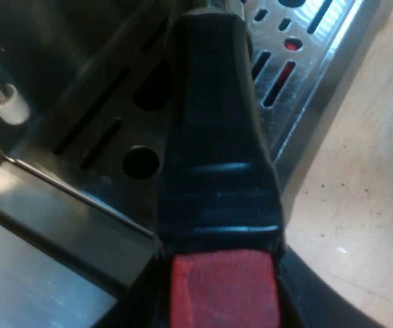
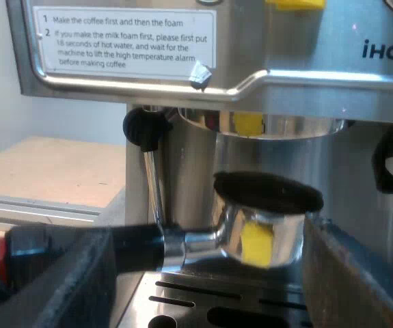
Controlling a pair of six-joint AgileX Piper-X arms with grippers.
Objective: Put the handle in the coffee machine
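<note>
Espresso machine (image 2: 305, 75): brushed-steel front, round brew head (image 2: 271, 124) under the panel.
Table (image 1: 360, 184): pale wood, beside the machine's base.
Drip tray (image 1: 107, 130): steel grate with long slots and round holes, directly beneath the handle.
Holder (image 2: 264, 225): polished metal cup with a dark rim, level, hanging just below the brew head and apart from it, not locked in; yellow patch stuck on its side.
Handle (image 1: 217, 137): black, ribbed near the back, ending in a red end (image 1: 223, 277); pointing away from the machine over the tray.
Left gripper (image 1: 225, 307): closed around the handle at the red end, black fingers (image 1: 312, 294) pressed to either side.
Right gripper (image 2: 210, 301): spread wide and holding nothing, facing the machine's front; fingers (image 2: 360, 273) well apart.
Steam wand (image 2: 154, 184): thin steel tube beside the brew head, near the handle.
Label (image 2: 124, 37): "1 Make the coffee first and then the foam"; "2 If you make the milk foam first, please first put 18 seconds of hot water…".
Brand (image 2: 387, 49): "iHom", cut off.
</note>
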